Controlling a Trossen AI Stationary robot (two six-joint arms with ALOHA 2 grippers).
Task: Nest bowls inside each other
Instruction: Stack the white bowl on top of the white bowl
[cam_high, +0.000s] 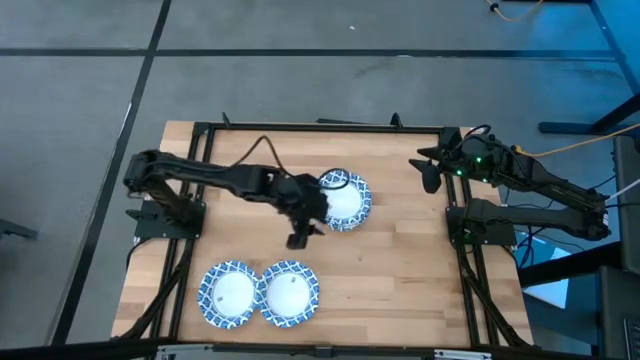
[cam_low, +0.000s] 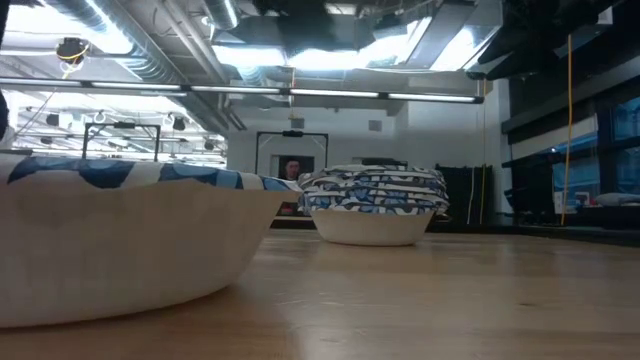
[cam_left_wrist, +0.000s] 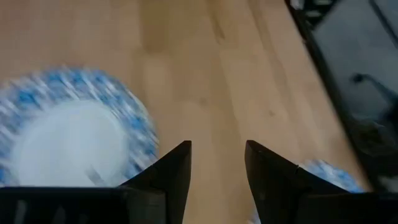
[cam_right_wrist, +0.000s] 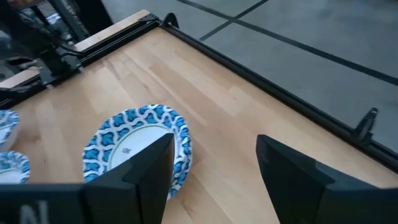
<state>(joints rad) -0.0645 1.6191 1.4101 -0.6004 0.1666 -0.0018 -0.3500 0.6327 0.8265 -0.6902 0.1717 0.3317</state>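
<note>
Wooden tabletop (cam_high: 400, 250), grey floor around it, ceiling lights beyond.
Your left gripper (cam_high: 300, 236) hangs parted and empty beside the bowl stack (cam_high: 345, 199) mid-table; two bowls (cam_high: 258, 293) sit touching at the near edge. Your right gripper (cam_right_wrist: 214, 162), open and empty, waits at the right rail.

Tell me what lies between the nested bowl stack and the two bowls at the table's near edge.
Bare wood, in the high view, between the blue-and-white patterned stack and the near bowls; the left gripper hovers beside it.

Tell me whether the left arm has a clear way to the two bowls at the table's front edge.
Probably yes. The left hand hangs open beside the stacked bowls, and only bare table lies between it and the two front bowls. The right hand waits at the far corner.
</note>
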